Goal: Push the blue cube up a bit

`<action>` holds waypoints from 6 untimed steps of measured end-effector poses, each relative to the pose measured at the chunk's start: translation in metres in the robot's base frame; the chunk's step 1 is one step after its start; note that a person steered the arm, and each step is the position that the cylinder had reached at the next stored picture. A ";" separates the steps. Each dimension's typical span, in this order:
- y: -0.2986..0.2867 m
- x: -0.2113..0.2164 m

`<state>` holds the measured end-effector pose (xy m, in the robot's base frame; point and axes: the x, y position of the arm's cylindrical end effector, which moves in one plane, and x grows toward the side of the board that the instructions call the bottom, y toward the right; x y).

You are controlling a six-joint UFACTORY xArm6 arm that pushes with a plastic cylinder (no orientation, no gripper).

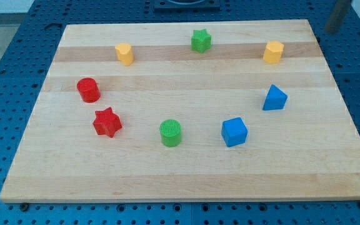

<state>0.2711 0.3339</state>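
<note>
Resting flat on wooden board (186,181): blue cube (234,132), lower right of centre, rotated slightly, no long axis. Green cylinder (170,133) left, blue wedge-like block (275,98) upper right. My tip: top right corner, just off the board.

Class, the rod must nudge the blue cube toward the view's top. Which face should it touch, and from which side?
Press the middle of the blue cube's lower face, coming from the view's bottom. The cube sits slightly turned, so an off-centre push would likely spin it. My tip is near the view's top right, far from it.
</note>
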 end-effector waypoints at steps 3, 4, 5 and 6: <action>-0.016 0.278; -0.070 0.341; -0.147 0.346; -0.216 0.336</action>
<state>0.6067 0.1181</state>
